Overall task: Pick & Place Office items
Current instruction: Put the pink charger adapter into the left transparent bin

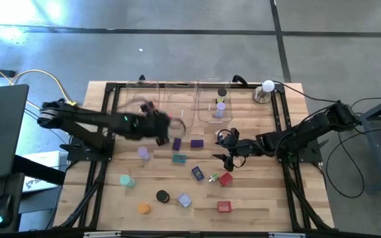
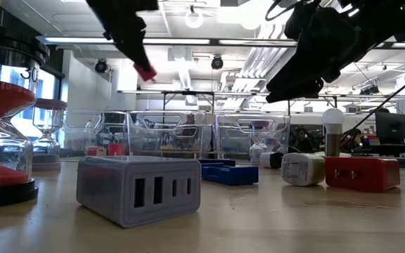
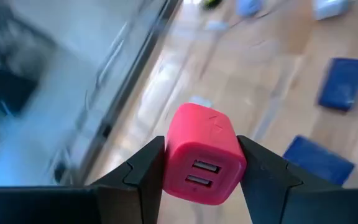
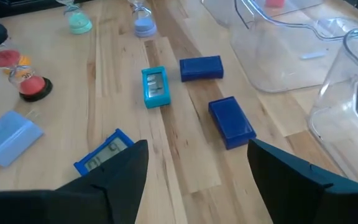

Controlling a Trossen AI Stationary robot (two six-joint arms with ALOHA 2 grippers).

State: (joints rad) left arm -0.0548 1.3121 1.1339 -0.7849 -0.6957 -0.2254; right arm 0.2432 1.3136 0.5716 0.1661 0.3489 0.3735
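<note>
My left gripper [image 1: 169, 125] hangs above the table just in front of the clear trays [image 1: 180, 99], shut on a pink-red USB charger cube [image 3: 201, 155], which also shows in the low view [image 2: 144, 72]. My right gripper [image 1: 227, 149] stands open right of centre with nothing between its fingers [image 4: 194, 180]. Below and ahead of it lie two dark blue blocks [image 4: 232, 121] and a teal piece [image 4: 154, 86]. Several other office items are on the wood: red blocks [image 1: 225, 178], a black-capped sand timer and an orange one [image 1: 143, 208]. My left gripper pinches the charger cube by two opposite sides [image 3: 169, 168] between its two fingers. The face with the two USB ports [image 3: 197, 173] points back at the wrist. The fingers slant downward, and the cube is lifted clear of the table.
Three clear trays stand in a row along the far edge; the right one [image 1: 218, 104] holds a few small pieces. A white ball on a metal base [image 1: 265, 89] sits at the far right. A black frame [image 1: 104, 106] borders the table.
</note>
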